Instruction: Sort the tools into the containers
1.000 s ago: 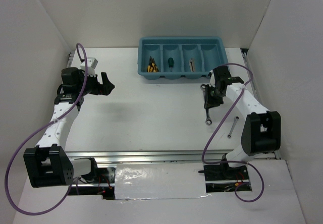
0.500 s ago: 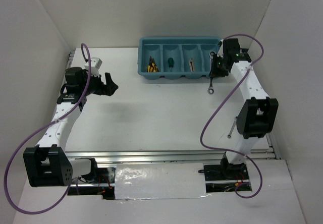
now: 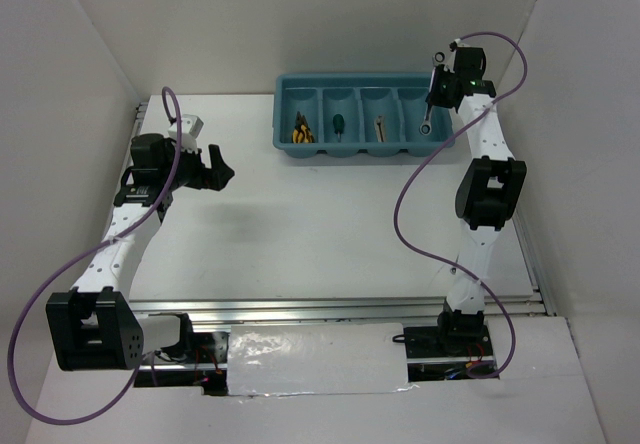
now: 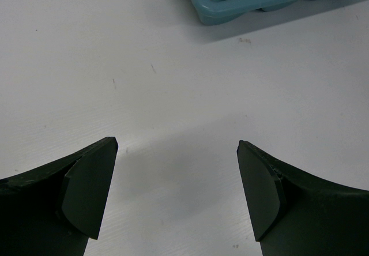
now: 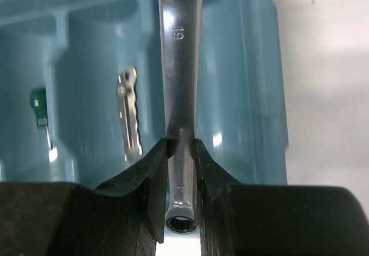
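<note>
White tabletop (image 3: 320,234) bears tray (image 3: 355,77); right gripper (image 5: 180,152) pinches wrench (image 5: 180,66) above it, left gripper (image 4: 179,187) wide.

White arms (image 3: 118,236), black joints, purple cables (image 3: 396,216), perhaps dark-green pincer pads (image 4: 86,192).

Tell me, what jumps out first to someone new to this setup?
The right gripper, stretched to the far right of the table, is clamped on a long silver wrench hanging over the rightmost compartment of the teal tray. Yellow-handled pliers, a green screwdriver and a small silver piece lie one each in the other three compartments. The left gripper hovers open over the table's left side.
</note>
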